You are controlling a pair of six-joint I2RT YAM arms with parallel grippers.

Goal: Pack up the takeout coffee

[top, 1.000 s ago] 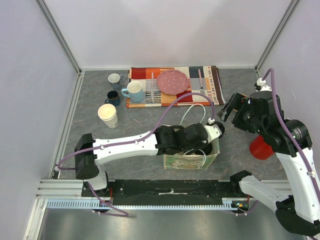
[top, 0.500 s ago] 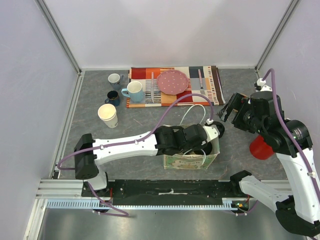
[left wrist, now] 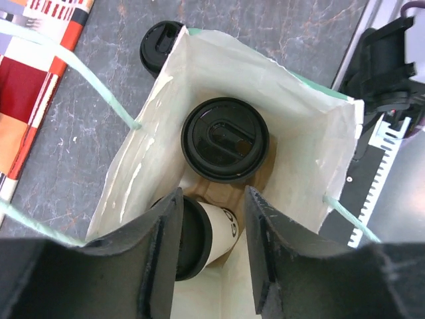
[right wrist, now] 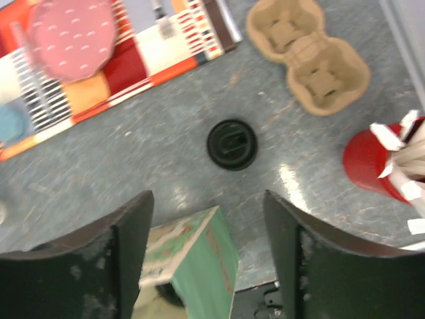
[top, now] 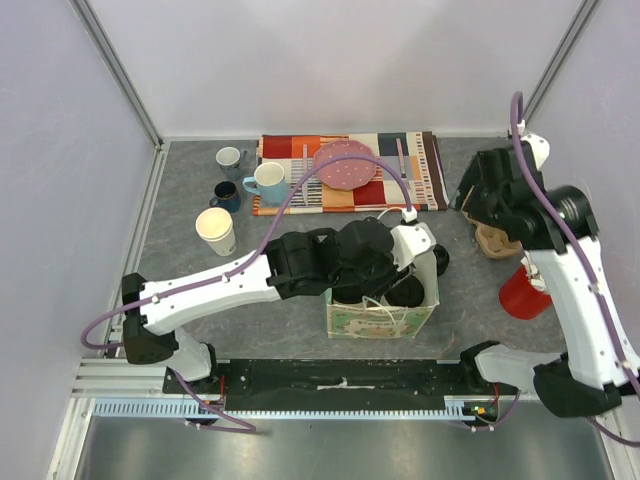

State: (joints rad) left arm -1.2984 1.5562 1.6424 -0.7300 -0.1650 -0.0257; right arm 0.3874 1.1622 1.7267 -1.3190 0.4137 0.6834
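A green-and-white paper bag (top: pixel 380 322) stands near the front middle; the left wrist view shows its inside wall (left wrist: pixel 153 166). In the bag a round black lid (left wrist: pixel 224 139) faces up, and what is under it is hidden. Beside it a cream-white lidded cup (left wrist: pixel 222 229) with a dark mark leans tilted. My left gripper (left wrist: pixel 212 259) hangs open and empty just above that cup, over the bag (top: pixel 390 285). Another cream-white cup (top: pixel 215 231) stands open at the left. A loose black lid (top: pixel 437 258) lies to the right of the bag (right wrist: pixel 232 144). My right gripper (right wrist: pixel 209 246) is open and empty, high at the right (top: pixel 468 195).
A brown cardboard cup carrier (top: pixel 497 241) and a red cup (top: pixel 525 295) sit at the right. Three small mugs (top: pixel 266 183) stand at the back left by a patterned cloth (top: pixel 400 185) bearing a pink plate (top: pixel 346 164). Walls enclose the table.
My left arm has risen above the bag. My right arm has moved a little back and to the right, partly uncovering the cardboard carrier.
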